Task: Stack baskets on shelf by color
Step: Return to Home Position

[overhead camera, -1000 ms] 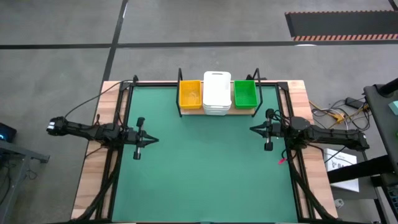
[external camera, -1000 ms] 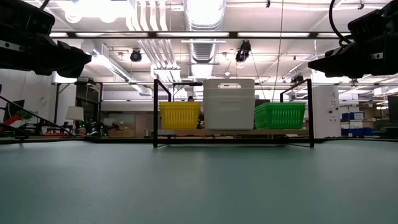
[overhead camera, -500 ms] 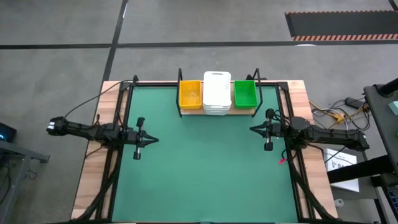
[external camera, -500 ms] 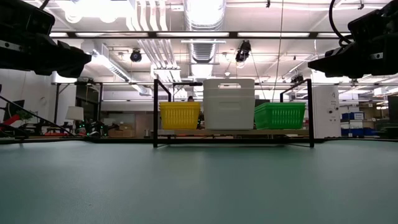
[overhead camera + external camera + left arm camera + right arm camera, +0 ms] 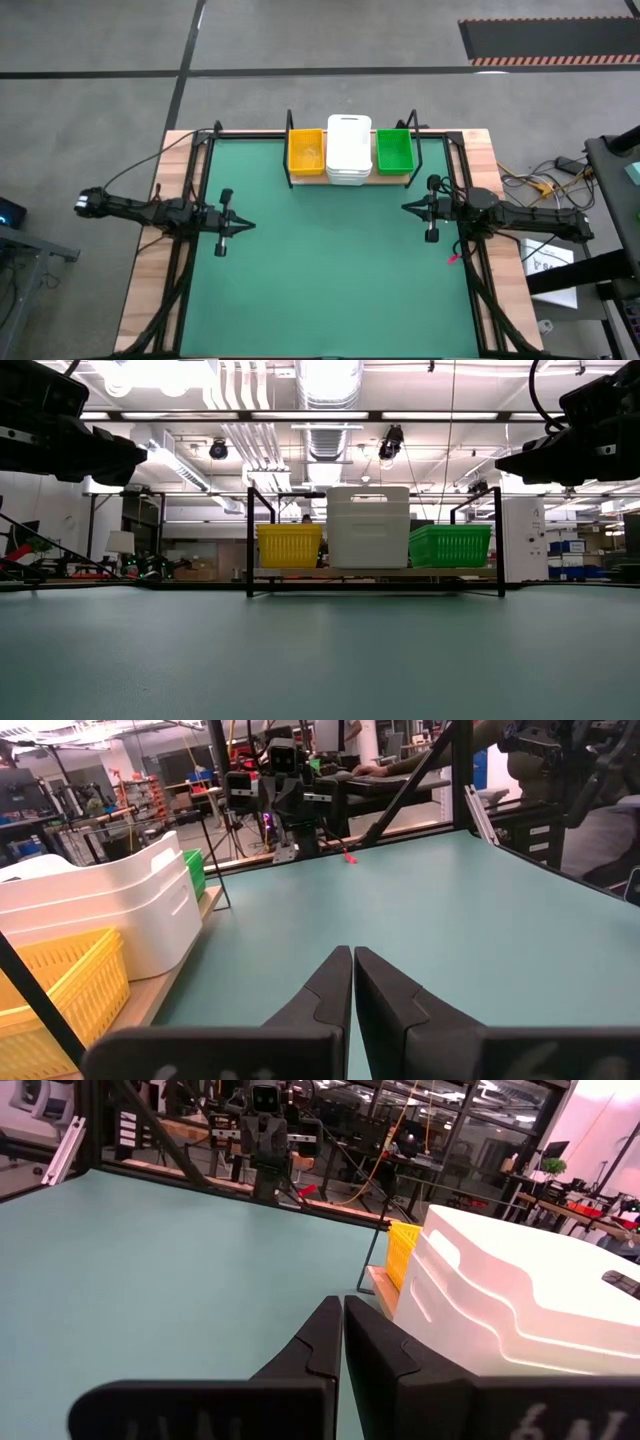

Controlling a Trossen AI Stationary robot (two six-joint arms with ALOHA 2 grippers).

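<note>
On the wooden shelf (image 5: 383, 181) with black posts at the table's far edge stand a yellow basket stack (image 5: 306, 152) on the left, a white stack (image 5: 349, 149) in the middle and a green stack (image 5: 393, 150) on the right; they also show in the low view (image 5: 368, 527). My left gripper (image 5: 250, 226) hovers shut and empty over the mat's left side, with its shut fingers in its wrist view (image 5: 352, 982). My right gripper (image 5: 405, 208) hovers shut and empty over the mat's right side, with its shut fingers in its wrist view (image 5: 342, 1330).
The green mat (image 5: 330, 270) covers the table between the two arms. Black frame rails (image 5: 190, 200) run along the table's left and right sides. Cables and equipment (image 5: 545, 180) lie beyond the right edge.
</note>
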